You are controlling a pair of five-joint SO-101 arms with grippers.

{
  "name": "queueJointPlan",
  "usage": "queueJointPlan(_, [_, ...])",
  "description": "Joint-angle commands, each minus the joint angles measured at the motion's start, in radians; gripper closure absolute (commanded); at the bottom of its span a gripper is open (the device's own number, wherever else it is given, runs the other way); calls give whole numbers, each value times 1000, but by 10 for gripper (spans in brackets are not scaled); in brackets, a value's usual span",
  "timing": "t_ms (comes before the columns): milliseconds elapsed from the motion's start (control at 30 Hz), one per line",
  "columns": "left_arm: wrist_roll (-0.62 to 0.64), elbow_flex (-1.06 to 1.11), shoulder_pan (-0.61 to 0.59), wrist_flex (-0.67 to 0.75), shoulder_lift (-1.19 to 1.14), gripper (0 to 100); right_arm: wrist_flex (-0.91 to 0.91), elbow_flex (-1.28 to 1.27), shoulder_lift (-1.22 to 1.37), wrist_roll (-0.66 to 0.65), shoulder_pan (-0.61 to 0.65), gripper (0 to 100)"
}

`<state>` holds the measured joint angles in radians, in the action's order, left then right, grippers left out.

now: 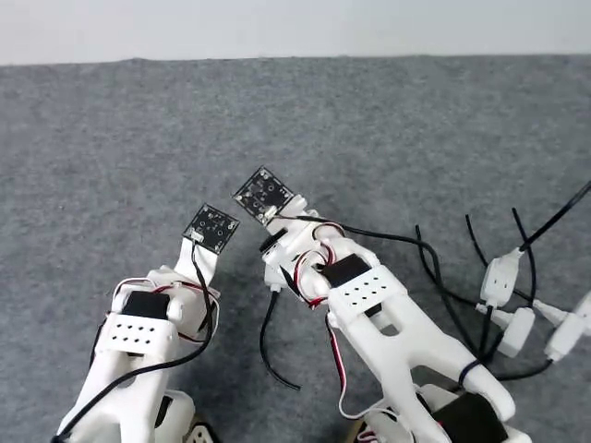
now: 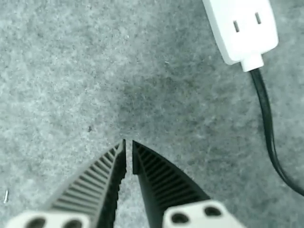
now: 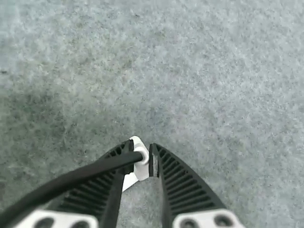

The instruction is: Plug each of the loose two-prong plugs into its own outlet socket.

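Observation:
My left gripper [image 2: 128,142] is shut with nothing in it, its tips just above the grey carpet. Ahead of it and off to one side lies a white outlet socket [image 2: 242,26], two slots facing up, with a black cord [image 2: 266,118] running from it. My right gripper [image 3: 145,156] is shut on a small white plug [image 3: 137,164] at the end of a black cord [image 3: 71,180]; the prongs are hidden. In the high view the left arm [image 1: 138,341] and right arm [image 1: 369,295] stand side by side, and a black cord [image 1: 268,346] loops on the carpet between them.
Several white plugs and sockets [image 1: 503,277] on black cords [image 1: 434,272] lie bunched at the table's right edge. Grey carpet [image 1: 277,120] covers the table, and a pale wall runs along the far side.

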<state>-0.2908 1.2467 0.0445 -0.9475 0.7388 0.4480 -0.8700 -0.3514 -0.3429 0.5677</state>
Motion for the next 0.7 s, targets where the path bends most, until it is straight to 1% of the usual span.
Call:
queueJointPlan(0, [-12, -12, -6, 25, -2, 986, -22, 74, 2, -11, 10, 991])
queueJointPlan(200, [-14, -12, -6, 25, -2, 986, -22, 68, 4, -14, 10, 991])
queueJointPlan(267, [-14, -12, -6, 25, -2, 986, -22, 66, 8, -38, 10, 991])
queueJointPlan(500, [-14, -12, -6, 25, -2, 986, -36, 114, 102, -46, 12, 990])
queueJointPlan(667, [-14, -12, -6, 25, -2, 986, -27, 123, 105, -43, 12, 990])
